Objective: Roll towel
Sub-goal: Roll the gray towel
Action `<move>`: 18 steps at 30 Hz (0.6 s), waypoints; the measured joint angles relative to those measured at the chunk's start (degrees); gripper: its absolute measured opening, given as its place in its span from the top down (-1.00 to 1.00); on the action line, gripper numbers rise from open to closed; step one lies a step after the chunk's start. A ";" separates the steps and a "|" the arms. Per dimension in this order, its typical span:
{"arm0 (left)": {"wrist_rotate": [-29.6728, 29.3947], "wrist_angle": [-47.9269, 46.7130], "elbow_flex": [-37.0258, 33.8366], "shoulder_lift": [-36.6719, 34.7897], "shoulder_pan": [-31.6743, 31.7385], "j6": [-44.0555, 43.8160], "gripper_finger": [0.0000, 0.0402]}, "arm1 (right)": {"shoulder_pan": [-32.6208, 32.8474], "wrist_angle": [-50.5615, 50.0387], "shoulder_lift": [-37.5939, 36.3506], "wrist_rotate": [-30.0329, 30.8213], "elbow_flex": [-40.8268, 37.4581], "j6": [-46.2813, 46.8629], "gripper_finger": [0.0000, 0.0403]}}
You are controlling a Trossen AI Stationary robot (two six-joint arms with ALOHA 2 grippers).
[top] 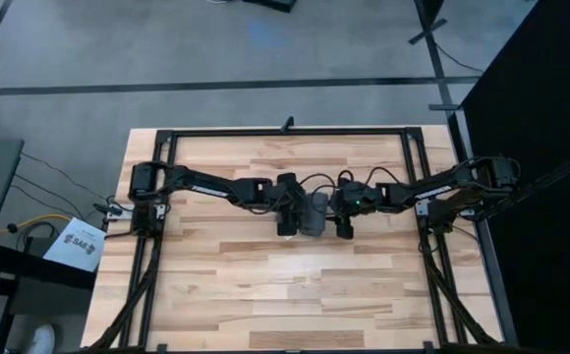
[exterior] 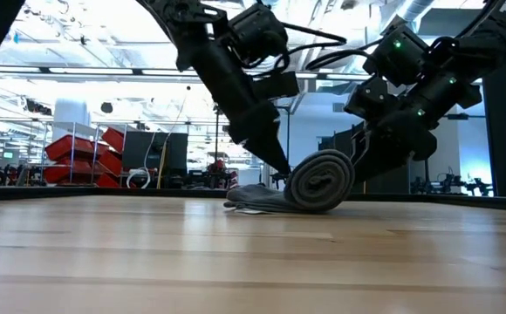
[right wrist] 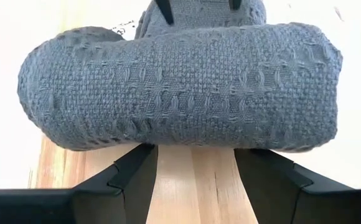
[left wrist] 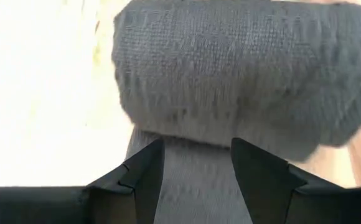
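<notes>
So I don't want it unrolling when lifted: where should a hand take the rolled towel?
Probably across the roll's middle, from above: the towel lies as a tight spiral with a flat loose tail toward the left hand; pinching both sides of the roll keeps the wraps closed.

I see both arms matte black, boxy links, black cables looped along them; a green light glows on the right arm [exterior: 399, 44]; fingers [left wrist: 140, 180] dark, angular, faceted.

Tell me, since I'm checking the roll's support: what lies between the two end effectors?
Only the towel, rolled into a cylinder with a flat tail, lies between the left end effector and right end effector; the high view shows it.
</notes>
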 joint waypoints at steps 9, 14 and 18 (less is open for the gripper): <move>-0.30 -17.84 0.00 -5.96 0.00 -4.85 0.14 | 0.02 -0.27 0.01 0.00 0.00 0.04 -0.01; -1.49 -16.66 -5.34 -5.93 0.00 -8.11 0.14 | 0.07 -0.40 0.02 0.00 0.00 0.08 -0.01; -1.54 -4.64 -12.41 -5.89 0.16 -7.66 0.14 | 0.07 -0.42 0.02 0.00 0.00 0.16 -0.01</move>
